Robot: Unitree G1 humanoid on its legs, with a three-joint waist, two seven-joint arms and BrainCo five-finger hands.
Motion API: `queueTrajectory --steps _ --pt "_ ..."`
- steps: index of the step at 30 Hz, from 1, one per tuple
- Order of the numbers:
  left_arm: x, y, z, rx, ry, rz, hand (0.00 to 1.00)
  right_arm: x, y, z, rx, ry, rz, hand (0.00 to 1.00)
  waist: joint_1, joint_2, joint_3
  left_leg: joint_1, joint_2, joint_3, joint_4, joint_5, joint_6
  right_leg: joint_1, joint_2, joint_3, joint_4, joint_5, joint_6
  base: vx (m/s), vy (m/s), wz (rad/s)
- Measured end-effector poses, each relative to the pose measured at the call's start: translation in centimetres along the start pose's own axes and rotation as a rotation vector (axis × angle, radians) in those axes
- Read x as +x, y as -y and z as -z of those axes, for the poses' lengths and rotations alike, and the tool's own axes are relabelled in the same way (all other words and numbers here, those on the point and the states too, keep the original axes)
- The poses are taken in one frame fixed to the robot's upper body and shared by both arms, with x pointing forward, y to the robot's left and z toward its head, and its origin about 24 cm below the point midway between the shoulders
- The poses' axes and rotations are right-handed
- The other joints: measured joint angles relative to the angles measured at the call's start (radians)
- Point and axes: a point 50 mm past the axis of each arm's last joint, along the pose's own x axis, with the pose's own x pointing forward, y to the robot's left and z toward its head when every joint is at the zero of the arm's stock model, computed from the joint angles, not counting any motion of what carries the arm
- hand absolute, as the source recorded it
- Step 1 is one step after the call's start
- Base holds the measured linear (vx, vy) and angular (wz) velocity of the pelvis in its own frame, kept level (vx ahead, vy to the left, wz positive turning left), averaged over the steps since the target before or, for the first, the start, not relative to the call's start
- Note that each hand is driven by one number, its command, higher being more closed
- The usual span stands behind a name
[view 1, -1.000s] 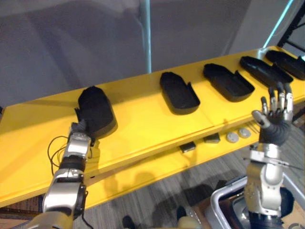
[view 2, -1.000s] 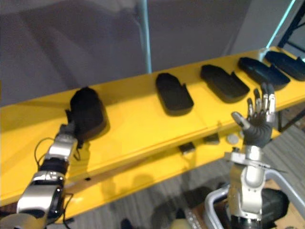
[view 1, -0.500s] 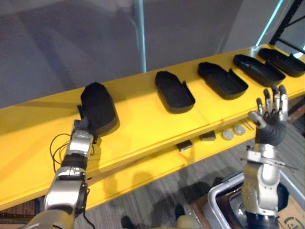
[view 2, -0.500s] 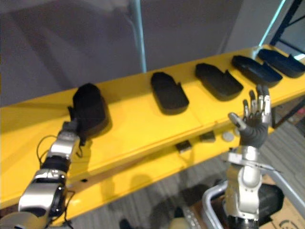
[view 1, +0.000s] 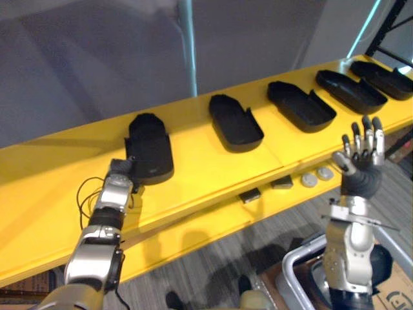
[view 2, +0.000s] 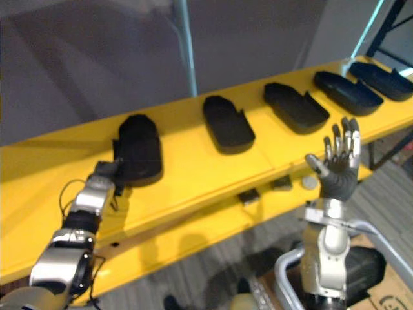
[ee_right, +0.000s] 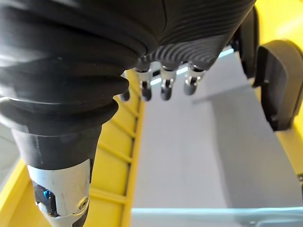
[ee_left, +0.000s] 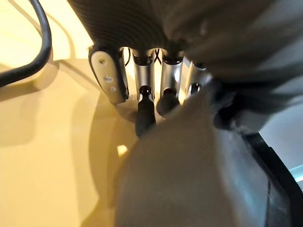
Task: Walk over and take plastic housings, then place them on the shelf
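Several black plastic housings lie in a row on the yellow shelf (view 1: pixel 206 169). The leftmost housing (view 1: pixel 150 152) has its closed side toward me. My left hand (view 1: pixel 120 175) sits against its near end, touching it. In the left wrist view that housing (ee_left: pixel 189 170) shows as a blurred mass right in front of the left hand (ee_left: pixel 109 71). Further right lie four other housings (view 1: pixel 235 123), (view 1: pixel 300 106), (view 1: pixel 348 90). My right hand (view 1: pixel 360 158) is held up in front of the shelf's edge, open, fingers straight, holding nothing.
A lower yellow ledge carries two small dark blocks (view 1: pixel 250 195) and two grey discs (view 1: pixel 310 181). A teal post (view 1: pixel 187 45) rises behind the shelf. A grey bin (view 1: pixel 300 274) stands on the floor at the lower right, near a cardboard box.
The leftmost housing stood tipped up on the shelf; now it is a little further right. My left hand followed it. The view shifted slightly; the right hand stays raised.
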Motion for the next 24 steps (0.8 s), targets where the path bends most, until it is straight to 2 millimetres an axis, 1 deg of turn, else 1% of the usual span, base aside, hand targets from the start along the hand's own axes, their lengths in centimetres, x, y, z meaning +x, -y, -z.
queueTrajectory --steps 6,8,14,16,18,21,23,24 --pt "0.0 -0.1 0.1 -0.02 -0.008 -0.023 0.0 0.0 -0.1 -0.3 0.003 0.013 -0.005 0.0 -0.008 0.004 0.003 0.0 0.0 0.003 0.0 0.0 0.0 -0.001 0.0 0.002 -0.002 0.001 -0.001 0.0 0.0 0.0" --pt "0.0 0.0 0.1 -0.054 -0.014 -0.023 0.0 0.1 -0.3 -0.6 0.005 0.026 -0.011 0.0 -0.009 0.006 0.004 0.0 0.0 0.003 0.0 0.0 0.0 -0.001 0.0 0.002 -0.002 0.002 -0.001 0.0 0.0 0.0" --pt "-0.2 0.4 -0.5 -0.219 0.019 -0.009 0.0 0.1 -0.3 -0.6 0.005 0.026 -0.012 0.0 -0.008 0.006 0.004 0.0 0.0 0.002 0.0 0.0 0.0 0.0 0.0 0.002 -0.002 0.002 0.0 0.0 0.005 0.0" --pt "-0.3 0.5 -0.8 -0.254 0.049 -0.01 0.0 -0.1 -0.3 -0.6 0.013 0.028 -0.006 0.0 -0.006 0.008 0.005 0.0 -0.005 0.002 0.0 0.0 0.0 0.0 0.002 -0.002 -0.002 0.003 0.001 0.0 0.016 0.0" --pt "-0.7 0.5 -1.4 -0.271 0.091 -0.024 0.0 -0.6 -0.3 -0.4 0.019 0.019 0.01 0.0 0.0 0.017 0.011 -0.001 -0.003 -0.002 0.0 0.001 0.0 0.001 0.004 -0.006 -0.002 0.002 0.002 0.0 -0.005 0.02" --pt "-1.1 -0.6 -2.3 -0.32 0.159 -0.065 0.0 -0.9 -0.2 -0.2 0.02 0.005 0.018 0.0 0.002 0.031 0.019 -0.001 -0.002 -0.007 0.0 0.001 -0.001 0.004 0.004 -0.013 -0.002 0.0 0.005 0.0 -0.006 0.04" --pt "-1.2 -1.8 -3.0 -0.34 0.203 -0.1 0.0 -1.2 0.0 -0.1 0.015 -0.008 0.027 0.0 0.004 0.035 0.02 -0.001 0.0 -0.014 0.0 0.002 -0.002 0.012 0.005 -0.027 -0.003 -0.007 0.01 0.01 -0.016 0.14" --pt "-1.3 -2.7 -3.6 -0.346 0.245 -0.122 0.0 -1.5 0.1 -0.1 0.011 -0.015 0.039 0.0 0.01 0.035 0.02 -0.001 0.0 -0.023 0.0 0.002 -0.002 0.015 0.006 -0.03 -0.003 -0.01 0.012 0.02 -0.017 0.14"
